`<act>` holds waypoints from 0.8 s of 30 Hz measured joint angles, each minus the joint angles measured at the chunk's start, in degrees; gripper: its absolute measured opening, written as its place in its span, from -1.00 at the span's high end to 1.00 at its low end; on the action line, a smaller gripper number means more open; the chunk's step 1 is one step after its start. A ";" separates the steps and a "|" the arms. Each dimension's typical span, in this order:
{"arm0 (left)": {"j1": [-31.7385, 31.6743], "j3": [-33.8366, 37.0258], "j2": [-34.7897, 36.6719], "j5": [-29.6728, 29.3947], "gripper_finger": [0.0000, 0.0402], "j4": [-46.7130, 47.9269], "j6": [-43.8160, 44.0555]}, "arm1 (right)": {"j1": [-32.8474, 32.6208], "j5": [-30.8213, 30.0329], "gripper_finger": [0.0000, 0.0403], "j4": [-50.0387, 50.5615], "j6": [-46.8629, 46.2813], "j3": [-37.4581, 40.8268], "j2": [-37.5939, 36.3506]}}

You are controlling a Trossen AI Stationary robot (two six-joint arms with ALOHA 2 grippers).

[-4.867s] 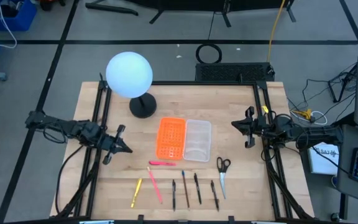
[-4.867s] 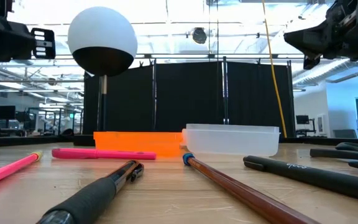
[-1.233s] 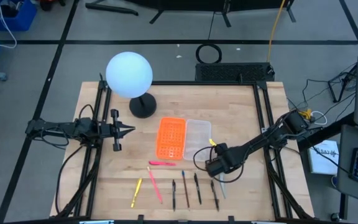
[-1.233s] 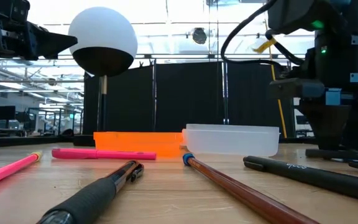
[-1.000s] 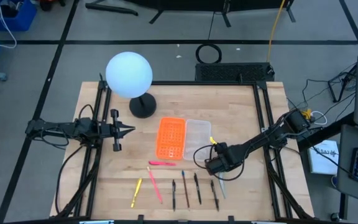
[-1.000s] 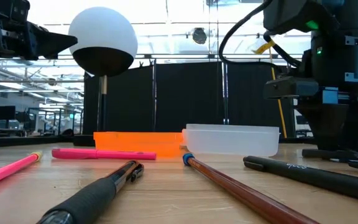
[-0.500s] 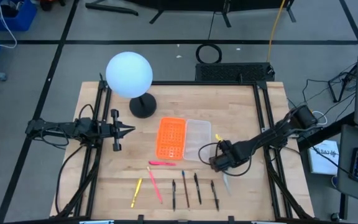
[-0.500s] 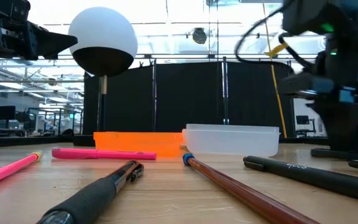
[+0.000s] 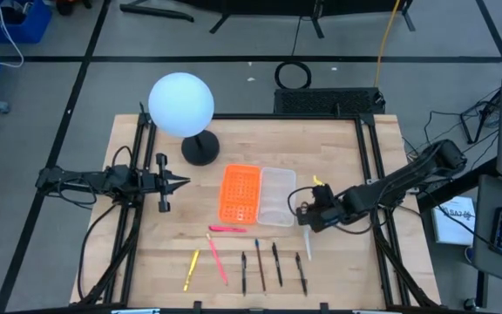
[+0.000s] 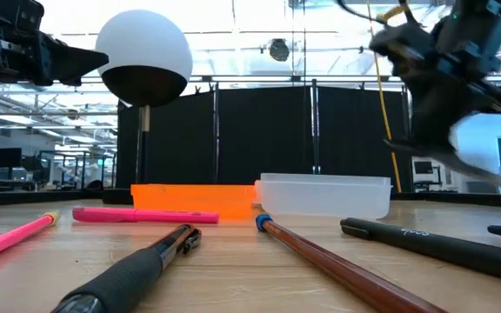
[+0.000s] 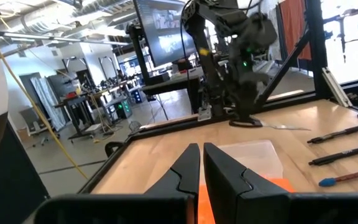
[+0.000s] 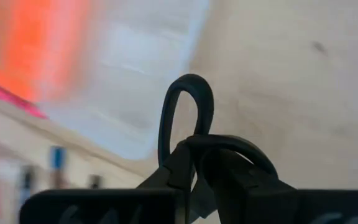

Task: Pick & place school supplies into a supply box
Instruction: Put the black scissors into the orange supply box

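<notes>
The right tool [image 9: 307, 217] pinches the scissors [image 12: 188, 118] by the handle loops, its fingers pressed together around the black rings; the grey blades hang down and away from the tool, clear of the worktop [image 9: 347, 139], just beside the clear supply box [image 9: 276, 196]. Judged by their look, the scissors are light and stiff but lopsided: held at the loops, the blades can swing or pivot at the joint, so a grip near the pivot would probably steady them better. The smooth handles may slip. The pens [image 9: 275, 263] lie in a row below the tool, thin and apt to roll. The left tool [image 9: 166, 182] waits far across the worktop, fingers pressed together on nothing.
</notes>
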State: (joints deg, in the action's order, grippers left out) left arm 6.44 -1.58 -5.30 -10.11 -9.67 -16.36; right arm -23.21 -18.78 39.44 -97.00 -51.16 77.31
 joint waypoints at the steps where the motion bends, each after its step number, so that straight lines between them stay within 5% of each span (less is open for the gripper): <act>1: 0.00 0.00 0.00 0.00 0.85 0.03 0.02 | 0.01 -1.26 0.85 -0.39 0.34 -0.04 -0.80; 13: 0.01 0.00 0.00 0.02 0.85 0.95 0.63 | 2.27 -5.32 0.85 -11.09 8.73 -0.09 -2.05; 24: 0.00 0.00 0.00 0.02 0.85 0.81 0.83 | 17.26 -0.75 0.85 -23.64 23.02 -0.11 -2.07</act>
State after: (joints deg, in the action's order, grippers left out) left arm 6.44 -1.58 -5.30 -10.09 -8.86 -15.53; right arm -5.95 -19.53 15.80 -73.98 -51.27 75.24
